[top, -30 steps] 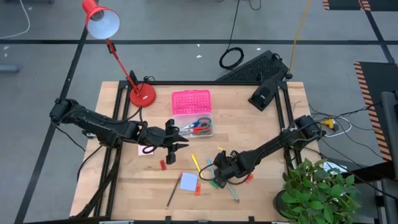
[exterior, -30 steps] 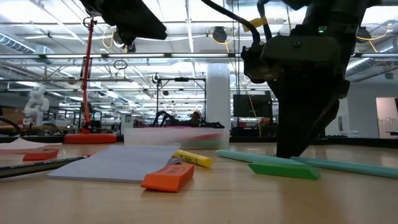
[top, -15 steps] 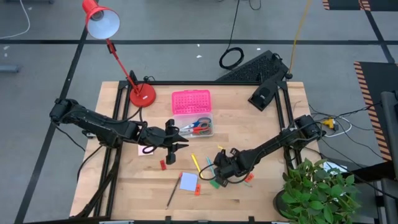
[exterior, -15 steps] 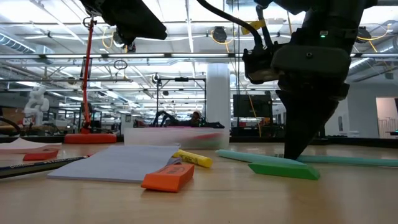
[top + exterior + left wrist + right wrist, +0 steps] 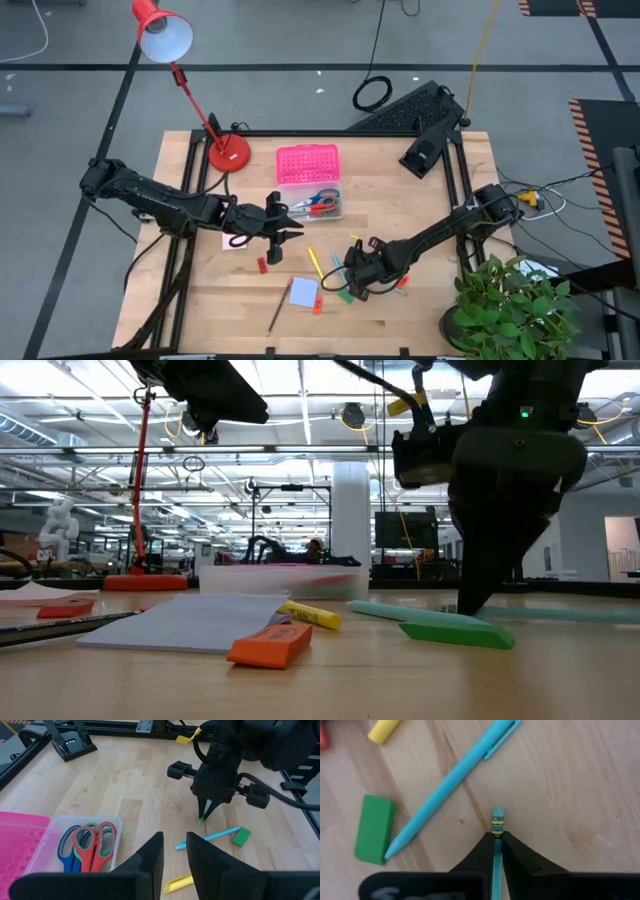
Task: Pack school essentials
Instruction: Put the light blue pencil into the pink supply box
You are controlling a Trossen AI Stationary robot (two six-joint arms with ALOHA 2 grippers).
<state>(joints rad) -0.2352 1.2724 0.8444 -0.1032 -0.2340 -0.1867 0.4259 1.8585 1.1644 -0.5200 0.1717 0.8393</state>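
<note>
The right claw (image 5: 496, 851) pinches a teal pencil (image 5: 497, 822) beside the green eraser (image 5: 374, 827) (presumably to pack it); the left claw (image 5: 173, 851), slightly parted, waits.

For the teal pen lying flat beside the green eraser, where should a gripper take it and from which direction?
Probably mid-barrel, from straight above, fingers across its width. The slim teal plastic pen lies flat on the wooden table, so only its long sides are free. One end nearly touches the green block eraser, so stay clear of that end. The right gripper is already shut on a thin teal pencil.
</note>
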